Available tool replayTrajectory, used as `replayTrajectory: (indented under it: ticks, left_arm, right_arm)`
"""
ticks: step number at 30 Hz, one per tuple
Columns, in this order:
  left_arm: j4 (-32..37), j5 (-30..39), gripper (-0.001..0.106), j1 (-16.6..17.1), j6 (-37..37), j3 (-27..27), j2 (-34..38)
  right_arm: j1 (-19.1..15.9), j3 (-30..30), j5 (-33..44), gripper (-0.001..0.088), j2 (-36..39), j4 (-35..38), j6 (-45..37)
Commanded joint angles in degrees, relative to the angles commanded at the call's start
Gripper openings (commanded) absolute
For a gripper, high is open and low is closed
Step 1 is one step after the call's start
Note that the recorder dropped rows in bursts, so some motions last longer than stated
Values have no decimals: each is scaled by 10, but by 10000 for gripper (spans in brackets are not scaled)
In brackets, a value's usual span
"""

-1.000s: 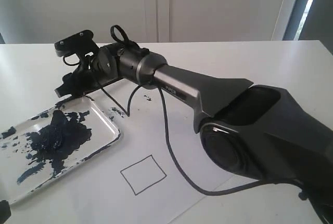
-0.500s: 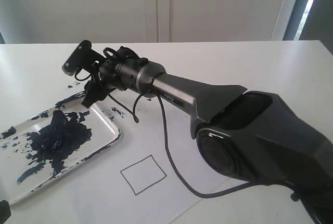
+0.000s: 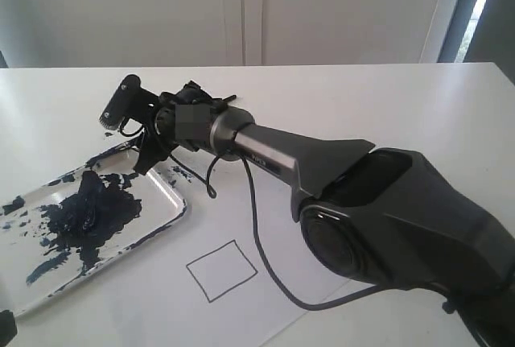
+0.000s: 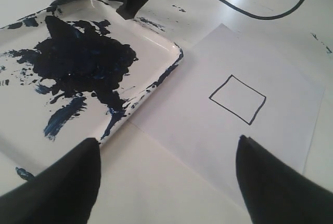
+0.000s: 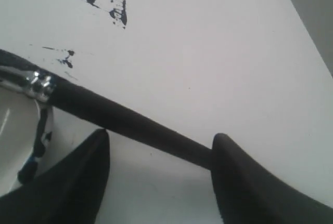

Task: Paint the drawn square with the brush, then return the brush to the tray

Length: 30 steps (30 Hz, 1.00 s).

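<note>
My right hand (image 5: 159, 135) straddles the brush (image 5: 104, 111), only part open, since its handle seems propped on the tray (image 3: 161, 190) rim for grasping before painting the drawn square (image 3: 221, 270).

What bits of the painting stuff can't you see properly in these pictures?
- Brush tip: in the right wrist view it runs off the picture's edge.
- Brush in the exterior view: almost all hidden behind the right gripper.
- Tray: in the left wrist view one end runs off the picture's edge.
- Whether the right gripper touches the brush: cannot tell. Its fingers stand apart on either side of the handle.
</note>
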Motion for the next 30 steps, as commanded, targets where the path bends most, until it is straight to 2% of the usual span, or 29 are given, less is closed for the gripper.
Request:
replayTrajectory:
  ticks: [9, 14, 16, 18, 23, 27, 30]
  left_arm:
    - [0, 0, 749, 0, 0, 0, 0]
    - [0, 0, 749, 0, 0, 0, 0]
    - [0, 0, 749, 0, 0, 0, 0]
    - [0, 0, 749, 0, 0, 0, 0]
    - [0, 0, 749, 0, 0, 0, 0]
    - [0, 0, 749, 0, 0, 0, 0]
    - [0, 0, 749, 0, 0, 0, 0]
  right_arm:
    - [2, 0, -10, 531, 2, 42, -13]
    - [2, 0, 15, 428, 2, 192, -148]
    - [2, 0, 20, 412, 2, 232, -176]
    - [2, 0, 20, 386, 2, 254, -179]
    - [2, 0, 20, 232, 8, 271, -173]
    - [2, 0, 20, 115, 9, 276, -128]
    - [2, 0, 26, 100, -8, 309, -128]
